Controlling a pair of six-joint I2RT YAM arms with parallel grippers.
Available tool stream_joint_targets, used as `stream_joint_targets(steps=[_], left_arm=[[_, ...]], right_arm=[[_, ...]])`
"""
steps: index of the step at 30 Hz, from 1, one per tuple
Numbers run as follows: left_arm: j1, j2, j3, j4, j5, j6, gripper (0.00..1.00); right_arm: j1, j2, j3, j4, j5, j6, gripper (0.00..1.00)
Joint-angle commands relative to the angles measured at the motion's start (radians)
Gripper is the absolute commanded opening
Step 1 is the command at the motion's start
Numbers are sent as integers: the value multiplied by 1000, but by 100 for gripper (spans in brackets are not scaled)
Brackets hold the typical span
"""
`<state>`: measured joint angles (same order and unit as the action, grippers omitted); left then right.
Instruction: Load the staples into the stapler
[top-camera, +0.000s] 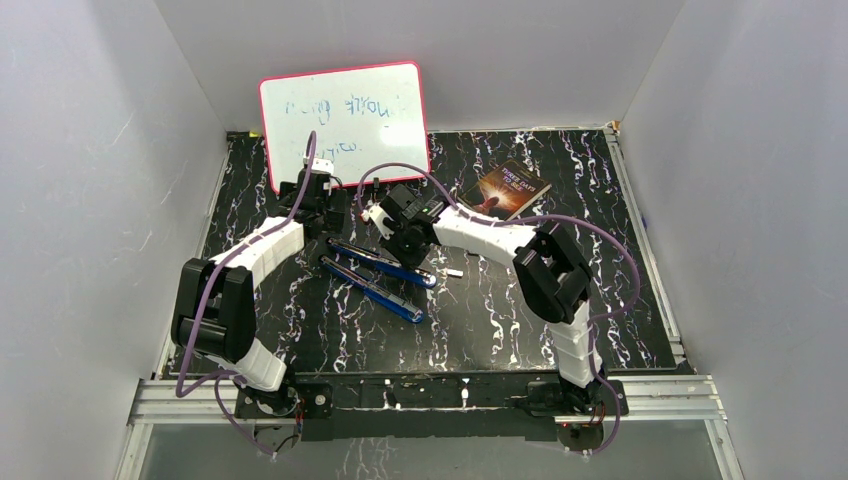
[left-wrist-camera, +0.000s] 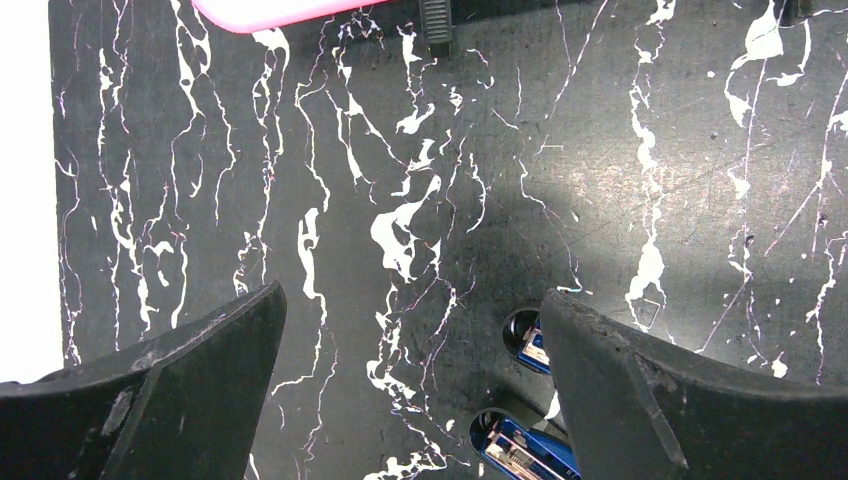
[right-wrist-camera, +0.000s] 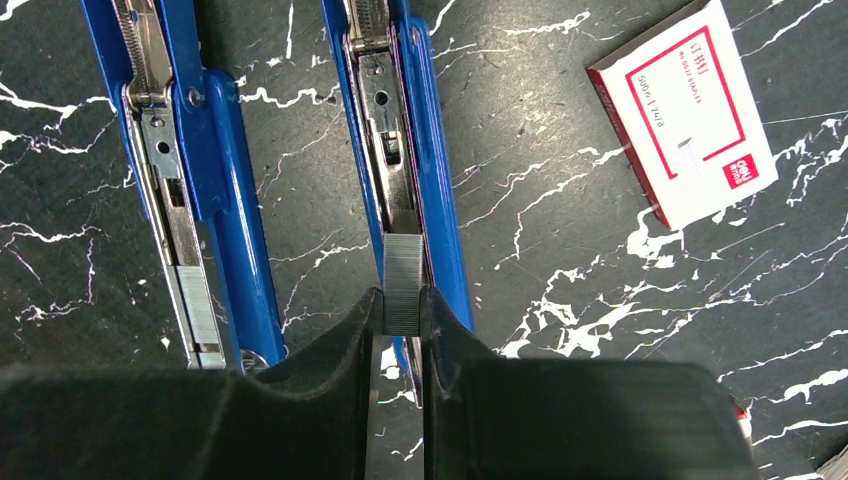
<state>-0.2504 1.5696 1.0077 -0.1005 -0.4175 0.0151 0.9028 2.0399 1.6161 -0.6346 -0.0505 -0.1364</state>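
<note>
Two blue staplers lie opened flat on the black marbled table, side by side. In the right wrist view the metal channel (right-wrist-camera: 395, 150) of one runs up the middle and the other stapler (right-wrist-camera: 190, 180) lies to its left. My right gripper (right-wrist-camera: 402, 300) is shut on a short silvery strip of staples (right-wrist-camera: 403, 280), held right over the near end of the channel. My left gripper (left-wrist-camera: 410, 300) hangs open over bare table, nothing between its fingers. The staplers' rounded ends (left-wrist-camera: 520, 445) show beside its right finger.
A small white box with a red label (right-wrist-camera: 685, 110) lies right of the staplers. A pink-framed whiteboard (top-camera: 345, 120) leans at the back wall and a dark book (top-camera: 510, 190) lies at the back right. White walls close in three sides.
</note>
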Motion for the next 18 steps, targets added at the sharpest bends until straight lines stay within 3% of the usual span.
stream_joint_targets(steps=[1,18], left_arm=[[9,-30,-5,13,3,2,98],[11,-33,-4,15,9,2,98]], right_arm=[[-5,24,55,-104,-31,-24,3],[-17,78,121,-184,-38,5,6]])
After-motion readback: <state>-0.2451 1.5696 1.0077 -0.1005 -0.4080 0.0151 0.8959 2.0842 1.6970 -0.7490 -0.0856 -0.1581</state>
